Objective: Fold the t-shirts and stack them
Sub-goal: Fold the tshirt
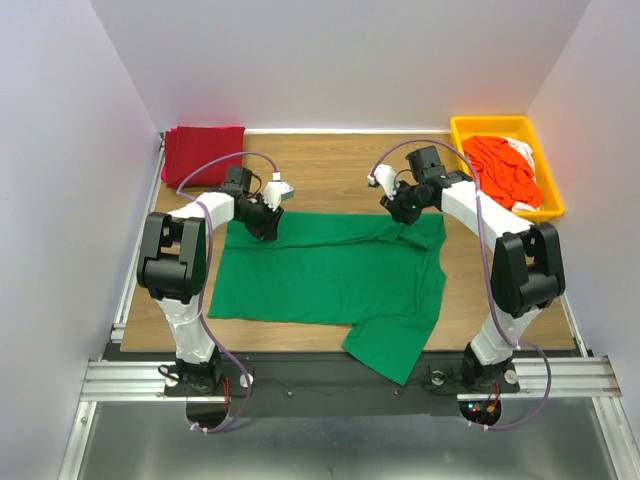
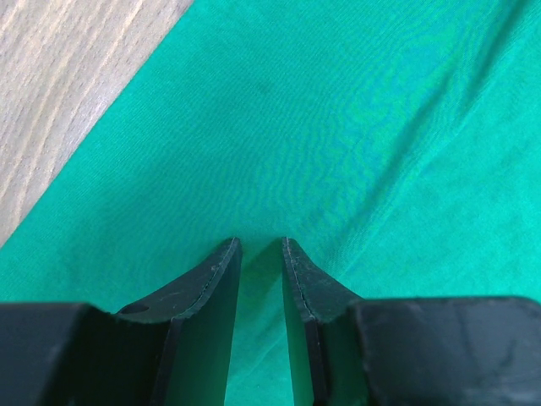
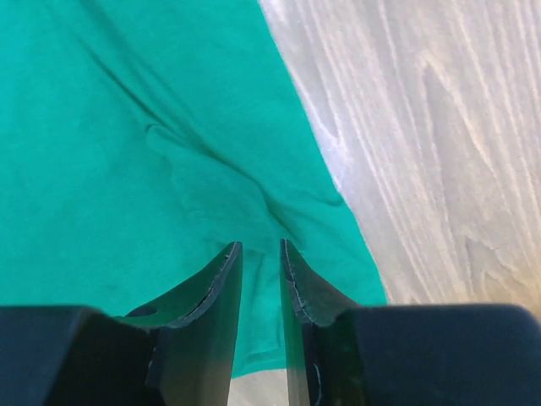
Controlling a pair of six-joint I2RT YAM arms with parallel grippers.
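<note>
Since the near sleeve point(image 1: 388, 348) droops off the table point(image 1: 330, 165) front edge, I'd deal with that before stacking, or it'll drag the fold crooked.

Green shirt point(image 1: 330, 275) lies flat mid-table, sideways, mostly smooth.

Left gripper point(image 2: 261, 244) sits low over the shirt's far-left corner. Fingers are a narrow gap apart, with no cloth seen pinched. The cloth edge and bare wood are just to its left.

Right gripper point(image 3: 260, 247) is the same: narrow gap, nothing held. It's over the far-right part, with the edge on its right and a small pucker just ahead of the tips.

My read: the far long edge is the step in hand.
- Bite right at the hem on both sides, not mid-panel.
- Right should avoid the pucker, else it grabs extra layers.
- Lift both level, keep the span taut, and carry it straight toward the near edge.
- Lay it down before letting go.

Far left: red shirt point(image 1: 203, 150), folded, likely the stack spot.

Far right: tray point(image 1: 490, 124) with an orange shirt point(image 1: 500, 168) and a white one point(image 1: 522, 148), both crumpled.
</note>
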